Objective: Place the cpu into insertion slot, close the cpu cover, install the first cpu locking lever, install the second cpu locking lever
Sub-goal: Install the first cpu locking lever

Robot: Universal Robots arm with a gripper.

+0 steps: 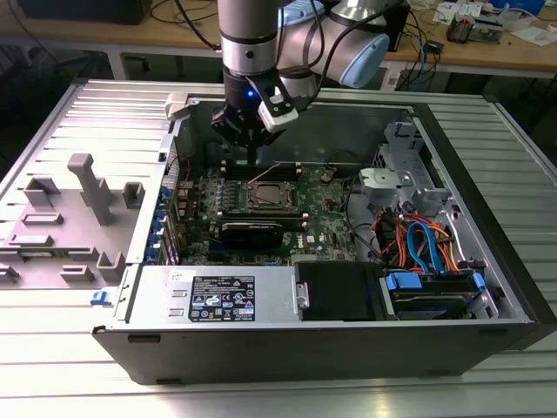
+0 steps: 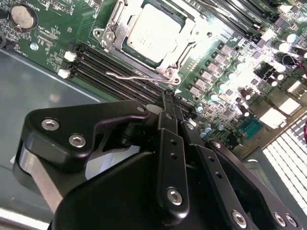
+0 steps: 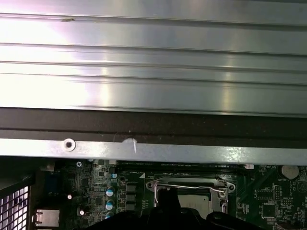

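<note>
We see one gripper (image 2: 168, 96) hanging inside the open computer case (image 1: 487, 261), just above the motherboard (image 2: 53, 43) and close beside the socket; in the second wrist view its two fingers (image 2: 165, 108) are pressed together at the tips and carry nothing. The one cpu (image 2: 153, 31) already sits in the insertion slot (image 1: 266, 198), its pale metal top showing through the cut-out of the single cpu cover (image 2: 117, 19), which appears to lie down over it. We count two thin wire locking levers: one lever (image 2: 132, 75) lies along the socket edge nearest the gripper in the second wrist view, and another lever (image 3: 189, 187) spans the frame in the first wrist view; we cannot tell whether either is hooked under its catch, or whether these two sightings are the same wire. The chief risk, as we judge it, is the closed fingertips slipping off such a slender wire and striking the black memory slots (image 2: 112, 67) that run just beside it, or scraping the board's small components. A second risk is pressing a lever while the cover sits slightly askew, which could load the chip unevenly. The case wall (image 3: 153, 153) is also near the wrist and could be clipped.
</note>
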